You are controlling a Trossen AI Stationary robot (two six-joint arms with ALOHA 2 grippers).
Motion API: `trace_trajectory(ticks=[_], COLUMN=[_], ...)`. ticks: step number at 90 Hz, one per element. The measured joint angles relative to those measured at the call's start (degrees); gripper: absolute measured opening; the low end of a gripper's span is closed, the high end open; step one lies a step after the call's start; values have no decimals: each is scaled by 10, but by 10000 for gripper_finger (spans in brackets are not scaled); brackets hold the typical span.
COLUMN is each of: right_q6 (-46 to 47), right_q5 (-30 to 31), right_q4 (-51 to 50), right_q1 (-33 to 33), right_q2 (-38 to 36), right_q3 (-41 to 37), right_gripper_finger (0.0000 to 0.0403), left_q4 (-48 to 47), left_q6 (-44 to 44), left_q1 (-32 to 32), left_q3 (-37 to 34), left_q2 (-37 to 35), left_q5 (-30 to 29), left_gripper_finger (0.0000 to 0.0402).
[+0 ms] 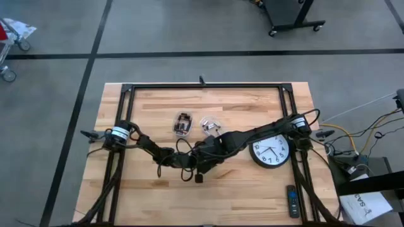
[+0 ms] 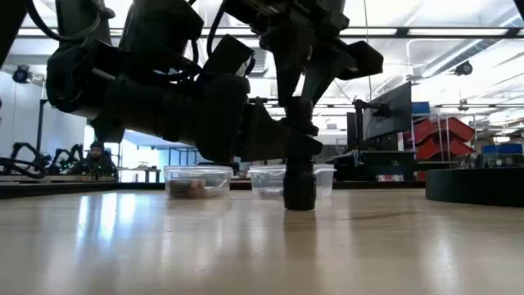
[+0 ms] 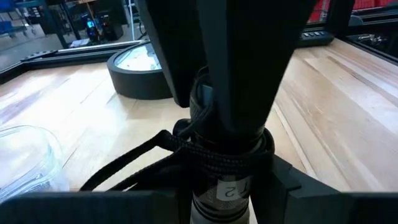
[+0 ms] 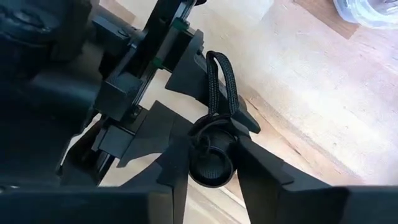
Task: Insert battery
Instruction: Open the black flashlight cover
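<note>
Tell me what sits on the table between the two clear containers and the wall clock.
In the high view, the right arm crosses that stretch between the clear containers and the wall clock; otherwise only bare table shows.

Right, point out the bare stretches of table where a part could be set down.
Free: the near-left corner of the table, the far strip behind the two clear containers, and the patch between the clock and remote. Crowded: the centre, where both tools meet around the flashlight.

Inverted "2" on flashlight [image 3: 227, 186] label
</note>
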Motion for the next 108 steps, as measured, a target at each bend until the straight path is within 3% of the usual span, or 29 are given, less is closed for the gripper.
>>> trace_trajectory(ticks=[19,53,78,91,108], right_q6=[-53,-307,-272,-254,-196], right_q5=[-10,-10,-14,-21,-39], right_q4=[3,9,19,8,-10], right_q1=[0,-14,-23,-22,-21], right_q2=[9,7,1,-10,-18], right_q3=[2,4,1,0,0], right_gripper_finger=[95,53,14,37,113], left_q4=[-1,-2,-2,-3,-3], left_q6=[0,1,2,4,5], left_q1=[0,1,0,0,0], left_q3=[0,0,0,0,0], left_q2=[0,0,0,0,0], left_q5=[-1,2,2,2,0], left_gripper_finger=[95,95,95,95,95])
